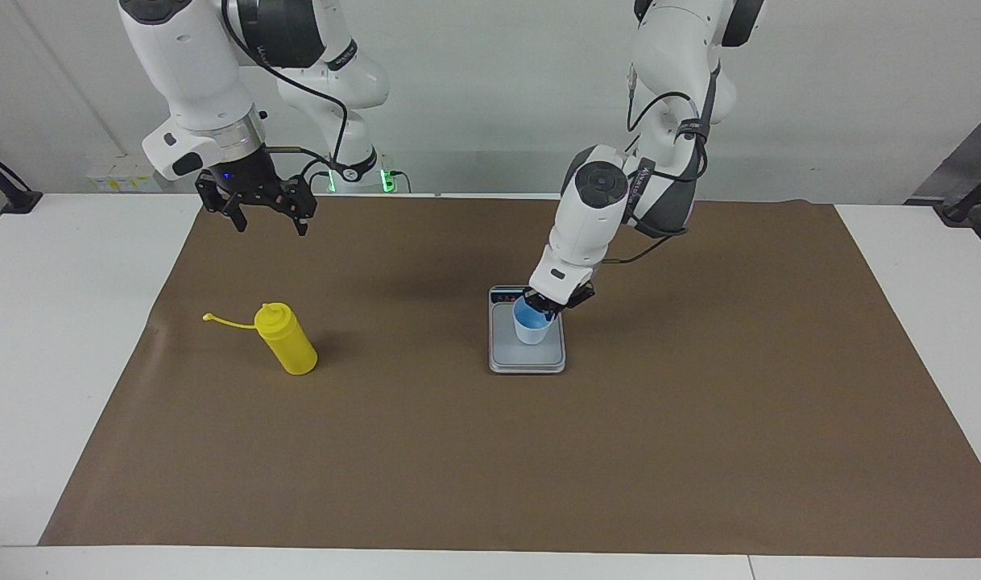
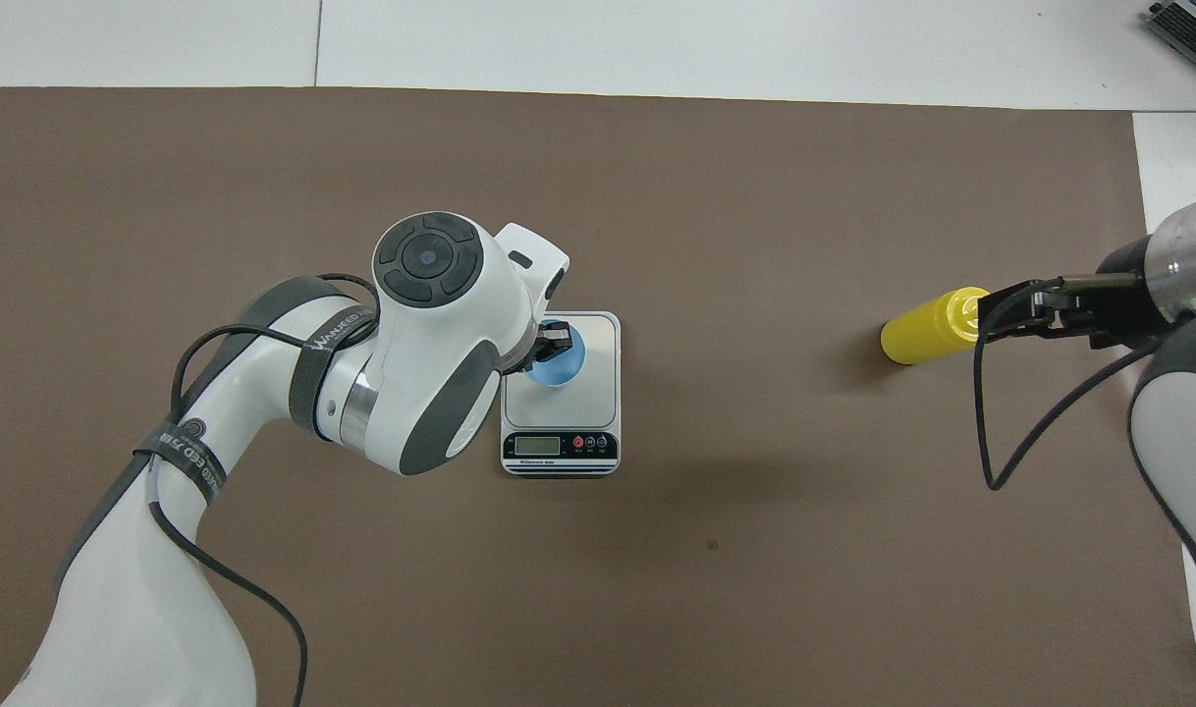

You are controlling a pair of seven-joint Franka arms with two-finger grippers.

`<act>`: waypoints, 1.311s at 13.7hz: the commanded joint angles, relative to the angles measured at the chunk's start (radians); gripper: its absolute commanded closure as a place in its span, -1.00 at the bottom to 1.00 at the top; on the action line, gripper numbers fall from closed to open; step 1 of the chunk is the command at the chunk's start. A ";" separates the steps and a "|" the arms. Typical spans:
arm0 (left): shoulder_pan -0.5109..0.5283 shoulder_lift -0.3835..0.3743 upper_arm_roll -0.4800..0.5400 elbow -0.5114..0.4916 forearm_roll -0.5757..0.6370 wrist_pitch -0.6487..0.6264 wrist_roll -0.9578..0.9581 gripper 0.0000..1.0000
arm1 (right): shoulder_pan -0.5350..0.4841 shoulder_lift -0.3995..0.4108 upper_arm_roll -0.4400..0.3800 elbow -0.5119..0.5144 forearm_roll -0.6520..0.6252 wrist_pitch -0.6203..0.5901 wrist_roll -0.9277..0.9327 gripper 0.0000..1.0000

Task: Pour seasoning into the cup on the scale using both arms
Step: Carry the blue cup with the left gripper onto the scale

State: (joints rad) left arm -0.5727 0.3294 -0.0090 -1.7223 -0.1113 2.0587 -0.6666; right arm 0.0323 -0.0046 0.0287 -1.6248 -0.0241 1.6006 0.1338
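Observation:
The light-blue cup stands upright over the grey plate of the scale. I cannot tell whether its base touches the plate. My left gripper is shut on the cup's rim, one finger inside and one outside. The scale's display strip faces the robots. The yellow seasoning bottle stands toward the right arm's end, its cap strap hanging out sideways. My right gripper waits open, high above the mat and well apart from the bottle.
A brown mat covers most of the white table. Black clamp arms stick out at both ends of the table near the robots. A dark device lies at a corner farthest from the robots.

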 commanded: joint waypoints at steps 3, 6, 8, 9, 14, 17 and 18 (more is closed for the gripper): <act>-0.019 -0.027 0.017 -0.037 -0.013 0.023 -0.013 1.00 | -0.014 -0.015 0.005 -0.018 0.018 -0.001 0.009 -1.00; -0.019 -0.027 0.017 -0.037 -0.013 0.026 -0.013 1.00 | -0.014 -0.015 0.002 -0.018 0.019 -0.002 0.009 -1.00; -0.019 -0.027 0.017 -0.037 -0.013 0.028 -0.010 0.64 | -0.011 -0.015 0.003 -0.018 0.018 0.004 0.010 -1.00; -0.019 -0.027 0.018 -0.037 -0.013 0.028 -0.008 0.07 | -0.008 -0.015 0.003 -0.018 0.019 0.007 0.013 -1.00; -0.009 -0.036 0.023 -0.025 -0.002 -0.008 -0.008 -1.00 | -0.008 -0.015 0.003 -0.020 0.019 0.013 0.021 -1.00; 0.010 -0.085 0.049 -0.008 0.025 -0.048 -0.005 -1.00 | -0.009 -0.015 0.003 -0.020 0.019 0.027 0.021 -1.00; 0.029 -0.104 0.056 -0.003 0.032 -0.061 0.001 -1.00 | -0.009 -0.015 0.003 -0.020 0.018 0.025 0.018 -1.00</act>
State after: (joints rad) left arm -0.5671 0.2844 0.0302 -1.7173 -0.1003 2.0420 -0.6668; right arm 0.0327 -0.0046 0.0272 -1.6249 -0.0240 1.6098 0.1339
